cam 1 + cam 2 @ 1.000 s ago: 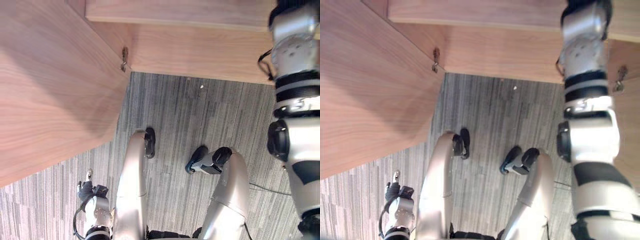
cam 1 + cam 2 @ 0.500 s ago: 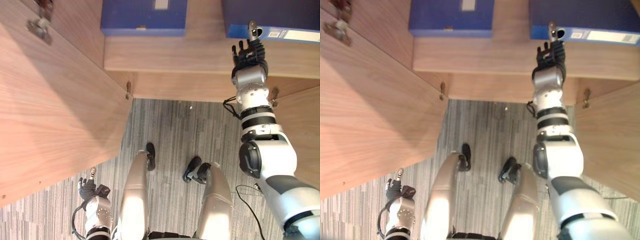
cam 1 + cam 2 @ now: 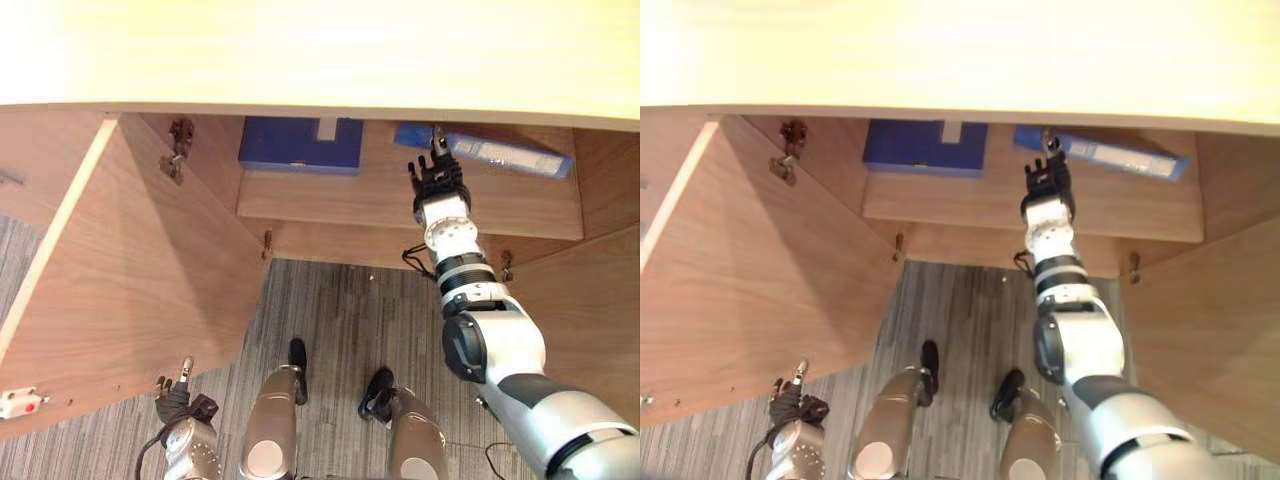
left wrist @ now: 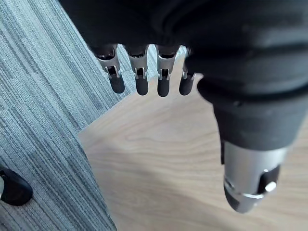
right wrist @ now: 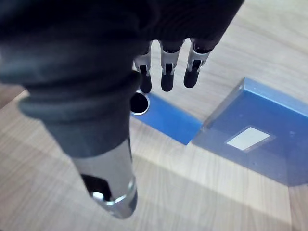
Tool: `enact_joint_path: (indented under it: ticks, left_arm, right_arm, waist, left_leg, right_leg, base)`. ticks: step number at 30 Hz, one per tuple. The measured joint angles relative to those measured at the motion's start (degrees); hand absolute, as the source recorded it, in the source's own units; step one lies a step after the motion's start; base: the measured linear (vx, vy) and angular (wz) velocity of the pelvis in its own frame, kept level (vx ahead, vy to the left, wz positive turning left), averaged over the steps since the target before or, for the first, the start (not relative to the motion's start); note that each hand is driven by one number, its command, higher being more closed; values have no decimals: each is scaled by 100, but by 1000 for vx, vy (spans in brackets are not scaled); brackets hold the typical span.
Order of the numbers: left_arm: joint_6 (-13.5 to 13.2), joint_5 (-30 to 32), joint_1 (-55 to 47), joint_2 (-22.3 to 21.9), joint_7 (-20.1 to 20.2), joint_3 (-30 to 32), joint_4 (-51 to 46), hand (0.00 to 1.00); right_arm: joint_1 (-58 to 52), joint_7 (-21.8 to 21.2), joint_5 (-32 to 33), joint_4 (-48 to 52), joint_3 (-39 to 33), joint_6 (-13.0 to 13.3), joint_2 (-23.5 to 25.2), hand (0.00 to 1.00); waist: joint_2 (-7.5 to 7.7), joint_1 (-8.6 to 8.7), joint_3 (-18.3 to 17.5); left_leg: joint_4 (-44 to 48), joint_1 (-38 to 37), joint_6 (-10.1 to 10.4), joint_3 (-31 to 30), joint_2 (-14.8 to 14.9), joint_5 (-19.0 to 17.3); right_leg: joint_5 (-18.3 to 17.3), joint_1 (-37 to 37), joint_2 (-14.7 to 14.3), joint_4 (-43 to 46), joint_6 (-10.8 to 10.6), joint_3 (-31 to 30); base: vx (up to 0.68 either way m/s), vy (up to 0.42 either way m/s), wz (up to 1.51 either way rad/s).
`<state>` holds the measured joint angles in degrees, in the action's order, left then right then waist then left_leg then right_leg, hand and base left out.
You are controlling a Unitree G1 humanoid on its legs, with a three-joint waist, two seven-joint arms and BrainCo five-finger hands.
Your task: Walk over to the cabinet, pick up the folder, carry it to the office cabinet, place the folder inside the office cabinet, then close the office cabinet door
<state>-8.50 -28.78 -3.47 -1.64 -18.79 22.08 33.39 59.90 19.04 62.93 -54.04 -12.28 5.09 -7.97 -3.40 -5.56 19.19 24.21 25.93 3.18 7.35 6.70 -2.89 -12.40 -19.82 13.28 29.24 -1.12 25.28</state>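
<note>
Grey striped carpet (image 3: 340, 310), blue case (image 3: 295, 145) with pale label, perhaps a box file, lying flat

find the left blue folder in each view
left eye view: folder upper middle, on shelf
right eye view: folder upper middle too
right wrist view: folder past the fingers, white label up
left wrist view: faces door, carpet
landmark: right robot hand, by the other folder

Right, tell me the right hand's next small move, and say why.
Probably press the folder down flat with the right hand. Its fingers are straight and hold nothing, the blue folder stands on edge on the shelf at its fingertips, and the left door stands open.
</note>
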Motion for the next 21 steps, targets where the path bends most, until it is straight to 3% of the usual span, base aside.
enact_joint_path:
  ticks: [5,11,16,21]
  left_arm:
    - [0,26,-14,68,40,-49,100,0]
    - [6,22,59,345,43,-48,259,0]
    - [7,-3,267,456,53,195,601,0]
    - [6,-127,336,318,55,478,796,0]
  right_arm:
    - [-478,-110,-695,-334,22,-315,291,0]
    - [-612,-151,-785,-687,125,-386,507,0]
    - [-201,-145,-756,-690,232,-383,177,0]
    - [307,-137,-763,-683,225,-306,-121,0]
  waist:
    - [69,4,-100]
    - [65,-6,-96]
    - [-2,18,-10]
    - [-99,120,173]
  left_leg:
    - [-454,-368,44,88,12,171]
    - [-516,-333,36,139,11,233]
    - [-410,282,-47,297,10,325]
    - [-521,338,-77,538,12,379]
  right_leg:
    - [191,332,-129,-466,-20,48]
    - [233,242,-130,-465,-8,19]
    - [314,-539,-59,-211,63,-185]
    - [343,-816,-27,-126,94,-378]
  base:
    - [57,-3,-4]
    - [2,3,-3]
    - [-49,35,-12]
    - [-14,14,-17]
